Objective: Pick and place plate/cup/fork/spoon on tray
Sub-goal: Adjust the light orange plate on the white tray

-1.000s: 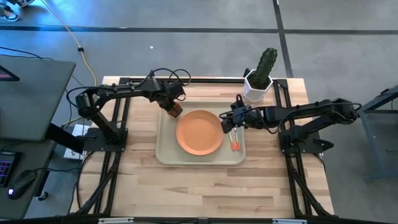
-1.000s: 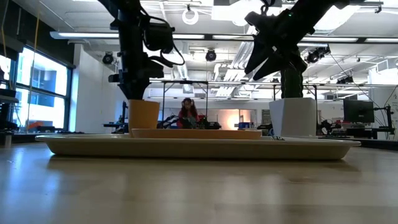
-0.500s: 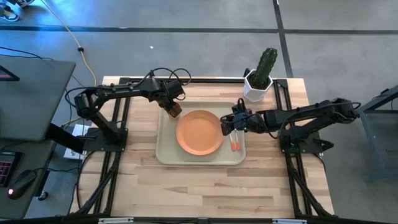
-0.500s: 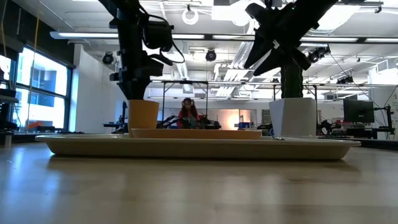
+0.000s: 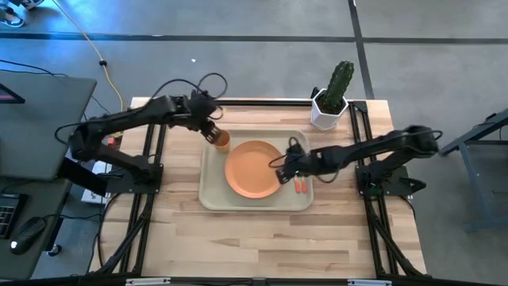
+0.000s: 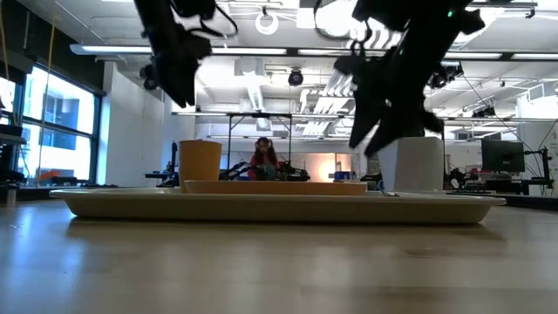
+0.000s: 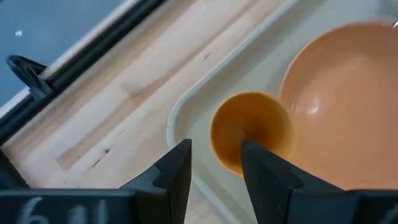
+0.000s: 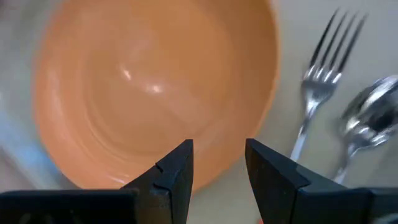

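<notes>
Left gripper [image 5: 208, 127] has let go of the cup [image 5: 221, 141] and pulled back toward the counter's [image 5: 254, 234] far-left edge; half a second ago it was directly over the cup, now it hangs above and just beside it, fingers apart and empty. The cup stands upright in the tray's [image 5: 208, 195] far-left corner, close beside the plate [image 5: 254, 168]. Right gripper [image 5: 279, 163] has moved from over the cutlery to the plate's right edge, fingers parted, holding nothing. Fork [image 5: 296, 181] and spoon [image 5: 302, 184] lie side by side on the tray, right of the plate. Judgement: all four items now rest on the tray, so the placing looks complete though the right gripper is still coming down by the plate. View differences: the right wrist view separates fork tines [image 8: 323, 56] from spoon bowl [image 8: 372, 106], which the high view reduces to two orange handles. The left wrist view looks down into the empty cup [image 7: 250, 127], with the plate rim [image 7: 339, 99] just beside it. The low view confirms the cup [image 6: 200, 160] sits free, clear of the gripper [image 6: 179, 65] above, and shows a white pot [image 6: 410, 163] behind the tray, with a cactus [image 5: 340, 79] in the high view.
</notes>
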Controlling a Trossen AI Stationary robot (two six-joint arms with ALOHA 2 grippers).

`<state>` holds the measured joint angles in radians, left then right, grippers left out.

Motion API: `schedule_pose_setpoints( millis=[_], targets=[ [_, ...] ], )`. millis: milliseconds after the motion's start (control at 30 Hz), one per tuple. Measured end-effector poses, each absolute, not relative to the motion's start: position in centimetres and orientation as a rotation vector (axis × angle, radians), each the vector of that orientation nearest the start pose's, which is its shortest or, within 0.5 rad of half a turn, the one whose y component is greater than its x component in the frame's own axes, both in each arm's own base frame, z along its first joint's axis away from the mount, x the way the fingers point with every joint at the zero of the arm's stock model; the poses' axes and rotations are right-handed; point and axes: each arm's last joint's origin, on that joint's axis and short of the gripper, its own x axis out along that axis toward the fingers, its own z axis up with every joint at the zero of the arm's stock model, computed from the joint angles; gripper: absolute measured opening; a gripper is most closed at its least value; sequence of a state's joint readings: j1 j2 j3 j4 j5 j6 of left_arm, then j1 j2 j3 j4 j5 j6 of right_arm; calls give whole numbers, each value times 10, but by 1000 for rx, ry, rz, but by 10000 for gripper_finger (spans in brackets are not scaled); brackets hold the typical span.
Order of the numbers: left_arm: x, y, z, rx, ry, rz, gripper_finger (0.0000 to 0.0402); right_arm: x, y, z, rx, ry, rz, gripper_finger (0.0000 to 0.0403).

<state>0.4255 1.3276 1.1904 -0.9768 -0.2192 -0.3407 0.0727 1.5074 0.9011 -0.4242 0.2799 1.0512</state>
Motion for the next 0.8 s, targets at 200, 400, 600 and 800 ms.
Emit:
schedule_pose_setpoints(
  millis=[200,400,600,800],
  targets=[
    [201,84,332,-463,842,754,129,309,22,159,790,860,-648,138],
    [186,68,347,-446,743,769,129,313,24,146,829,891,-663,137],
    [184,65,349,-450,730,760,129,312,29,158,858,878,-593,138],
    [187,60,348,-417,751,730,129,299,30,185,834,806,-616,138]
  ],
)
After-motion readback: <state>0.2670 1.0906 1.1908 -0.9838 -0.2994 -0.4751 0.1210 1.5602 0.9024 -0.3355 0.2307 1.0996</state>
